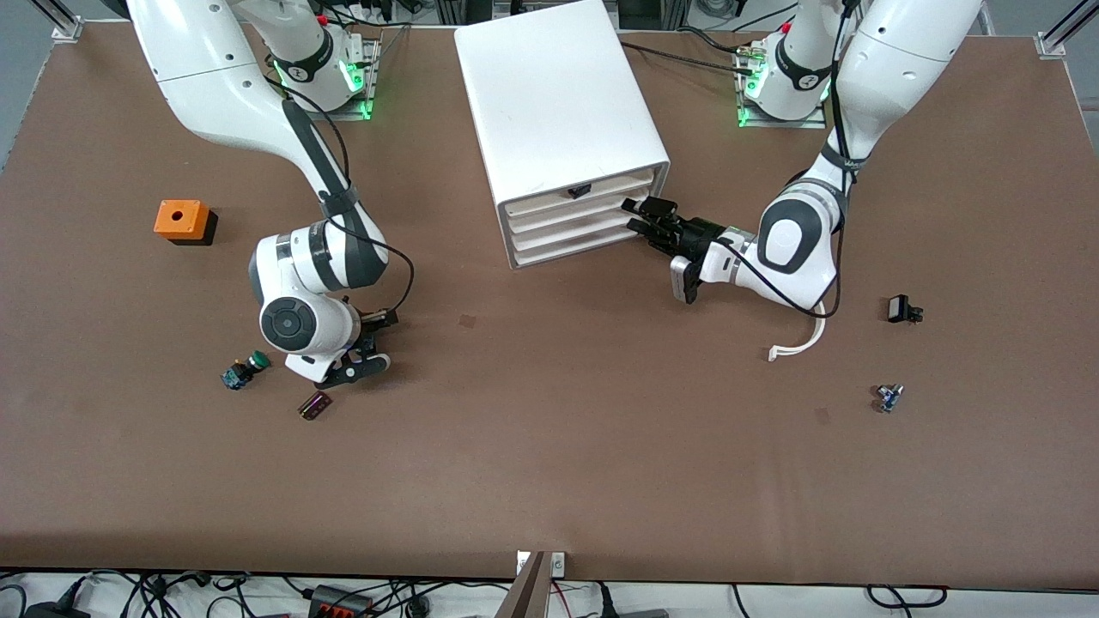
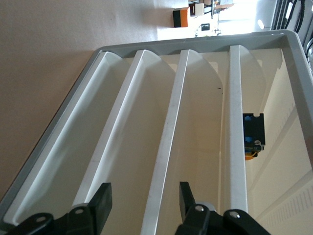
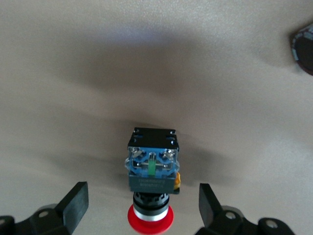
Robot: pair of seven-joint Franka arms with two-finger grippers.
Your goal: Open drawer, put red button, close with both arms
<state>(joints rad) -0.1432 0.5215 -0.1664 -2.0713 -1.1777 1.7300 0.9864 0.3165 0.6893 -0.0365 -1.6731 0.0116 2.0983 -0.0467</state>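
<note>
Standing cabinet (image 1: 558,112): white, four tiers, between the two arm bases; its drawer fronts face the front camera and lean toward the left arm's end of the table.
Drawer (image 1: 571,225): top tier, front flush with the other tiers, so closed.
Left arm: reaches in from its base to the cabinet front.
Left gripper (image 1: 634,216): at the drawer fronts, at the corner toward the left arm's end; in the left wrist view (image 2: 142,203) the fingers (image 2: 100,203) stand apart with one drawer lip running between them, gripping nothing.
Right arm: bent low over the table toward the right arm's end.
Right gripper (image 1: 371,343): just above the table; in the right wrist view (image 3: 142,205) its fingers are spread wide on either side of the red button (image 3: 151,181), not touching it.
Red button: lying on its side on the table.
Orange box (image 1: 182,221): on the table toward the right arm's end, well apart from the gripper.
Green button (image 1: 244,371): on the table beside the right arm's wrist.
</note>
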